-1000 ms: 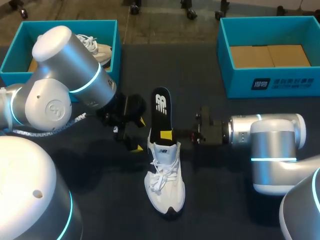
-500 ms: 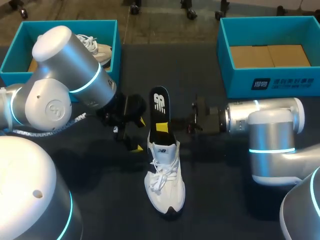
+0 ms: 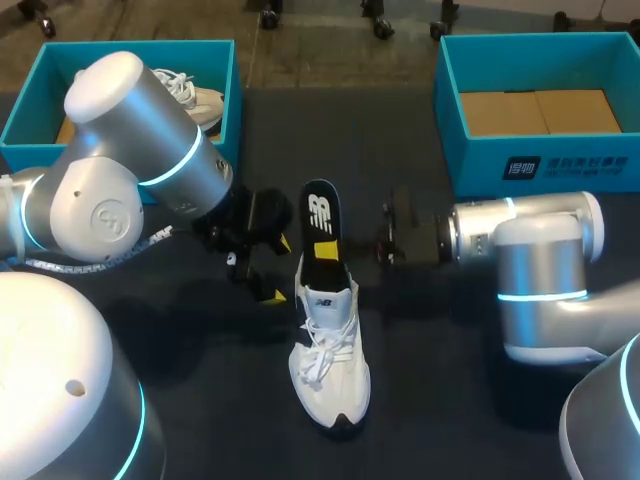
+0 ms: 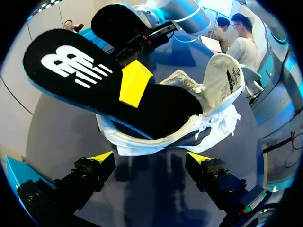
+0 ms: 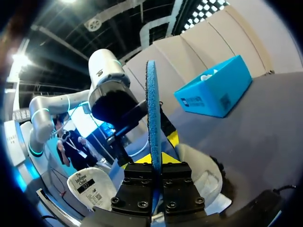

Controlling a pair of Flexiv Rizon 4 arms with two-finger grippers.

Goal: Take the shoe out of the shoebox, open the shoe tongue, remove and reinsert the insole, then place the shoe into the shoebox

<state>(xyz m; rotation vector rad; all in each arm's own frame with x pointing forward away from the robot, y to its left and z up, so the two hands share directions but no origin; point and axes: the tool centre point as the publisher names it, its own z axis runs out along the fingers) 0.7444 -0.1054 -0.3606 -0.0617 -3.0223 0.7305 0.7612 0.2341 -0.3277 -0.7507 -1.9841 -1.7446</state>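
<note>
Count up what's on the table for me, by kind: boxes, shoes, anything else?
Blue shoeboxes: 2, the left box and the right box.
White shoes: 2, one shoe on the table, one shoe in the left box.
Black insole: 1.
Total: 5.

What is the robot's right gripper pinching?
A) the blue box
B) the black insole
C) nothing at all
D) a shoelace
B: the right gripper has its yellow tips pressed on both sides of the black insole, which sticks up out of the white shoe.
</note>
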